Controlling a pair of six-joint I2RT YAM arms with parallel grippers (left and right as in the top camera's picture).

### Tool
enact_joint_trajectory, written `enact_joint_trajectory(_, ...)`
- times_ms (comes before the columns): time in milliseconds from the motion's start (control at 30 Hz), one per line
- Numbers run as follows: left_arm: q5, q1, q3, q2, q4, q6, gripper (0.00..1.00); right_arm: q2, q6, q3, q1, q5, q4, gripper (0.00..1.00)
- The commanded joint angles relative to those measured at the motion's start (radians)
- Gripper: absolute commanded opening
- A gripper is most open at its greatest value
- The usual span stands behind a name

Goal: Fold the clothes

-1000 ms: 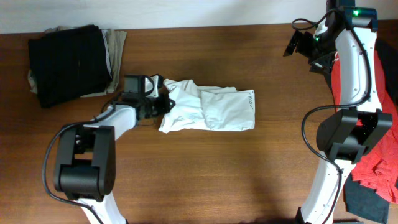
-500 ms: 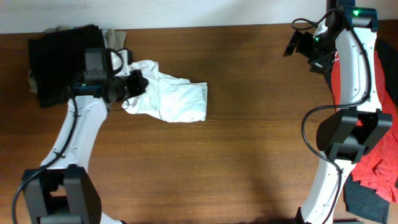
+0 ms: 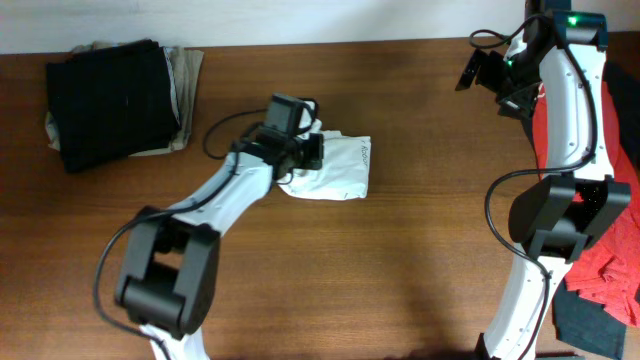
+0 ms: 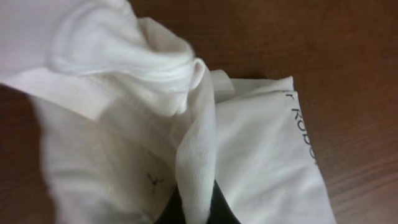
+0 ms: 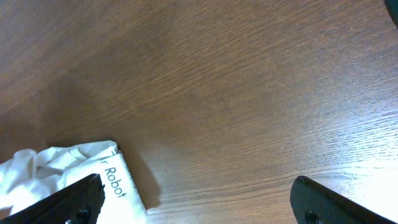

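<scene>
The clothes here are one white T-shirt, bunched into a compact bundle on the brown table just left of centre. My left gripper sits at the bundle's left edge, shut on a ridge of the white fabric. In the left wrist view that ridge runs down between the dark fingers, and small grey lettering shows along the shirt's right edge. At the far right, my right gripper hangs open and apart from the shirt. The right wrist view has the shirt at lower left, beside one finger.
A folded black piece on a khaki one lies at the back left corner. Red cloth hangs off the table's right side behind the right arm's base. A black cable loops near the left wrist.
The left arm carried the shirt left toward the black pile, then swung it back right to the middle; the shirt is now more bunched. The right arm has stayed still.
</scene>
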Motion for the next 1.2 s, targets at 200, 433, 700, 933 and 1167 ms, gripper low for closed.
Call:
enact_joint_trajectory(200, -0.059, -0.142, 0.011, 0.079, 0.092, 0.015, 0.16, -0.014, -0.003, 0.006, -0.001, 0.008, -0.003, 0.99)
enact_joint_trajectory(433, -0.07, -0.217, 0.011, 0.085, 0.053, 0.011, 0.18, -0.013, -0.003, 0.006, -0.001, 0.008, -0.003, 0.99)
enact_joint_trajectory(700, -0.066, -0.325, 0.011, 0.088, -0.005, -0.005, 0.31, -0.014, -0.003, 0.006, -0.001, 0.008, -0.003, 0.99)
enact_joint_trajectory(933, 0.012, -0.337, 0.063, 0.026, -0.186, -0.004, 0.38, -0.014, -0.003, 0.006, -0.001, 0.008, -0.003, 0.99)
enact_joint_trajectory(1167, 0.361, -0.336, 0.069, -0.018, -0.352, -0.003, 0.25, -0.014, -0.003, 0.006, -0.001, 0.008, -0.003, 0.99)
